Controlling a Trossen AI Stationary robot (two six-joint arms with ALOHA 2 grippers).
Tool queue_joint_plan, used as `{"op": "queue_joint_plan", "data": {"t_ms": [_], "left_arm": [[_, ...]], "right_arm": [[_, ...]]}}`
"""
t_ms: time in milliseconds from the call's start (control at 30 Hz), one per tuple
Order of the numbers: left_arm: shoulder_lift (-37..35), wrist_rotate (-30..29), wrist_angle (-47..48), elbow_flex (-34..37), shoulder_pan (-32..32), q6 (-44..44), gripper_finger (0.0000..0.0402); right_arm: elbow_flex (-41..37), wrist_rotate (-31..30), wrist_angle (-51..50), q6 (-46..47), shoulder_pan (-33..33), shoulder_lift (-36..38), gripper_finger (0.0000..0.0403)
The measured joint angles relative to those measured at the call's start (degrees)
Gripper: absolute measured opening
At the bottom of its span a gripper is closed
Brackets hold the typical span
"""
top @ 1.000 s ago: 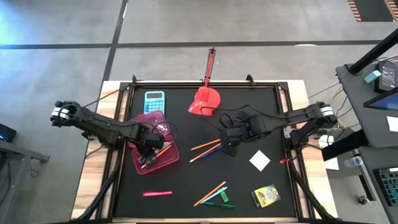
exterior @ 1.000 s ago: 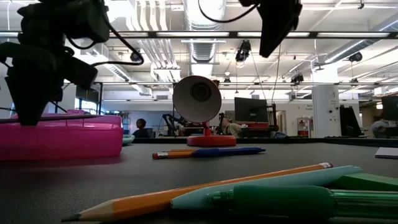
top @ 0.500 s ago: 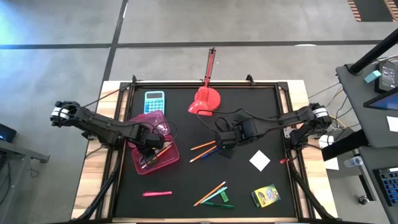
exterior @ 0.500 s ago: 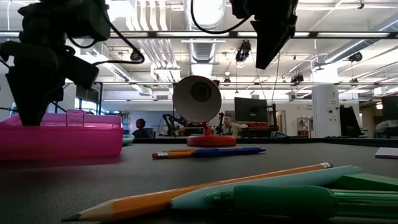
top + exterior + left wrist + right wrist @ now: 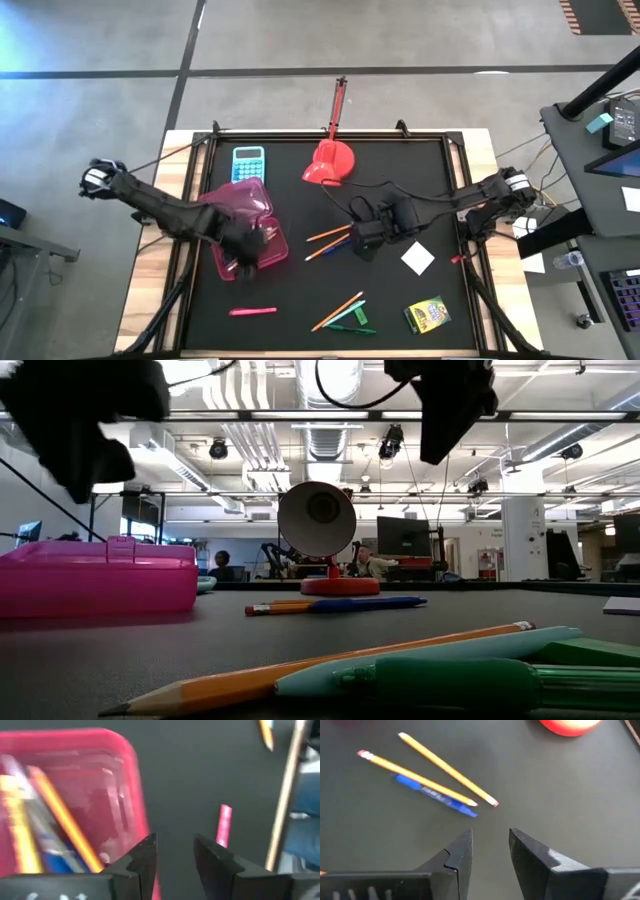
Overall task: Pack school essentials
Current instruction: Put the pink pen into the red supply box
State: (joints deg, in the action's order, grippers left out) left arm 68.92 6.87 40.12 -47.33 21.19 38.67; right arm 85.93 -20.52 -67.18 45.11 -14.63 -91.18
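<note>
A pink box [image 5: 245, 225] stands on the black mat at the left. It holds a yellow pencil [image 5: 60, 815] and other items. My left gripper [image 5: 175, 840] hovers open over the middle of the box's near edge, touching nothing. A pink highlighter [image 5: 223, 825] lies on the mat nearer the front edge. My right gripper [image 5: 490, 834] hangs open above the mat at the middle. Just to its left lie two orange pencils [image 5: 447, 767] and a blue pen [image 5: 435, 795].
A white square [image 5: 418, 258], a crayon box [image 5: 427, 314], and an orange pencil [image 5: 337, 311] with green and blue pens lie at the near right. A blue calculator [image 5: 248, 163] and a red desk lamp sit at the far edge.
My left gripper has moved from over the pink box's middle toward the table's near edge and has risen higher above the box.
</note>
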Motion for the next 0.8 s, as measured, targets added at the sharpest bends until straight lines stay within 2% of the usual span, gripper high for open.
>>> {"op": "queue_joint_plan", "data": {"t_ms": [233,400,567,667,800], "left_arm": [[3.5,-4.3,-8.9,0.0,14.5,7.5,0.0111],[8.3,-5.3,-15.5,0.0,22.9,7.7,0.0111],[13.9,-3.4,-21.6,0.0,25.9,13.9,0.0112],[16.5,-2.6,-21.6,0.1,25.9,20.1,0.0112],[18.6,-2.4,-21.6,0.1,25.8,21.1,0.0112]], "right_arm": [[0.0,0.0,-0.1,1.2,-5.6,0.0,0.0118],[0.0,0.0,0.0,3.6,-9.0,0.0,0.0117],[0.0,-0.3,0.1,5.2,-11.4,0.0,0.0127],[0.0,-0.4,0.2,5.3,-12.0,0.0,0.0134],[0.0,-0.4,0.2,5.3,-12.1,0.0,0.0142]]}}
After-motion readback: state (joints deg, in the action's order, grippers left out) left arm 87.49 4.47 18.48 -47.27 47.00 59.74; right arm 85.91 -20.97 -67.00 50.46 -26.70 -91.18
